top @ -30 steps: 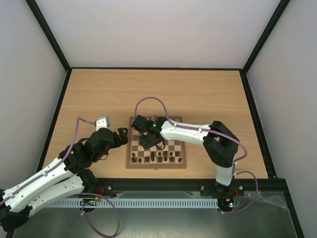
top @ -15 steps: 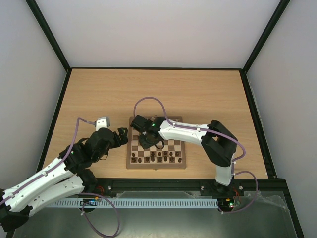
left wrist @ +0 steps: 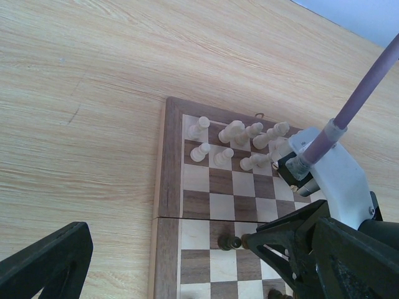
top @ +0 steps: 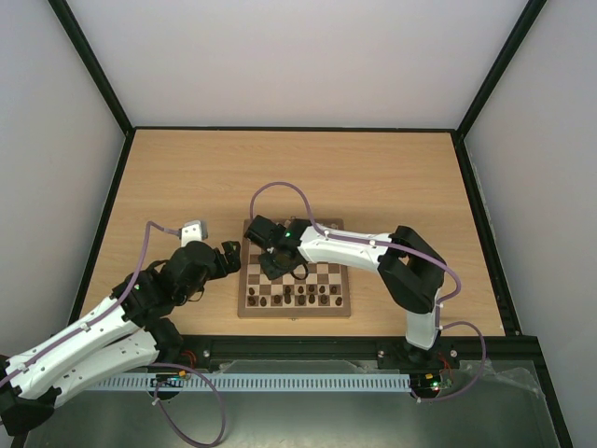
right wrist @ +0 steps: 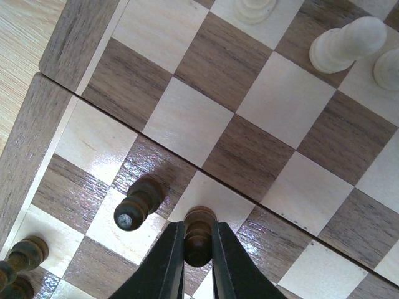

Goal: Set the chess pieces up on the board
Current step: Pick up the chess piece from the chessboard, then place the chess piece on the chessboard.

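The board (top: 295, 312) lies in the middle of the table. My right gripper (right wrist: 198, 240) is shut on a dark brown pawn (right wrist: 199, 229) that stands on a light square near the board's left side. A second dark pawn (right wrist: 134, 205) stands free just left of it. Several cream pieces (left wrist: 237, 134) are bunched in the far rows, and three show in the right wrist view (right wrist: 349, 43). Dark pieces (top: 294, 297) stand in the near rows. My left gripper (top: 230, 254) is open and empty beside the board's left edge; one finger (left wrist: 53, 261) shows over the bare table.
The right arm's white link and purple cable (left wrist: 336, 156) reach over the board's right part. The board's border frame (left wrist: 163, 187) lies close to my left gripper. Black rails edge the table (top: 121, 187).
My right gripper, shut on the dark pawn, has shifted a little to the left over the board. The left arm has not moved.
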`<state>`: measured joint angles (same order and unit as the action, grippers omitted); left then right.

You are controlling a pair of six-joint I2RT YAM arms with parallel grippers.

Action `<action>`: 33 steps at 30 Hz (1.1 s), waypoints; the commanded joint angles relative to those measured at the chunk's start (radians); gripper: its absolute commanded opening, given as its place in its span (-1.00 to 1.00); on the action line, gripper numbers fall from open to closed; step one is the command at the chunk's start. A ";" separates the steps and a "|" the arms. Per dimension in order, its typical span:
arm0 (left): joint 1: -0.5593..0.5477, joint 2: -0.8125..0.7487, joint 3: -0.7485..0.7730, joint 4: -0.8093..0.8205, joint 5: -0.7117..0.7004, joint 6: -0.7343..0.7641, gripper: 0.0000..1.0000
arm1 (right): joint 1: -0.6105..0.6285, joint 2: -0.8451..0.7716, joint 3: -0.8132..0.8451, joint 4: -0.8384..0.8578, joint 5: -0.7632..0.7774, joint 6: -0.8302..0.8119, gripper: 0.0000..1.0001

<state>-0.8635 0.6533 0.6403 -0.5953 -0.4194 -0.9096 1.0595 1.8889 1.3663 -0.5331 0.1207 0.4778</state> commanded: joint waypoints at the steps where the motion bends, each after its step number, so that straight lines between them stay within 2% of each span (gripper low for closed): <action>1: 0.004 -0.004 -0.007 -0.002 -0.013 0.000 0.99 | -0.003 0.003 0.015 -0.044 -0.007 -0.001 -0.80; 14: 0.004 -0.011 -0.011 0.000 -0.013 0.000 0.99 | 0.078 -0.104 -0.050 -0.103 0.009 0.054 -0.80; 33: 0.005 -0.018 -0.011 -0.001 -0.012 -0.003 0.99 | 0.118 -0.084 -0.078 -0.086 -0.001 0.079 -0.80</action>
<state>-0.8635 0.6415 0.6399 -0.5945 -0.4191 -0.9096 1.1648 1.8107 1.2964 -0.5785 0.1234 0.5465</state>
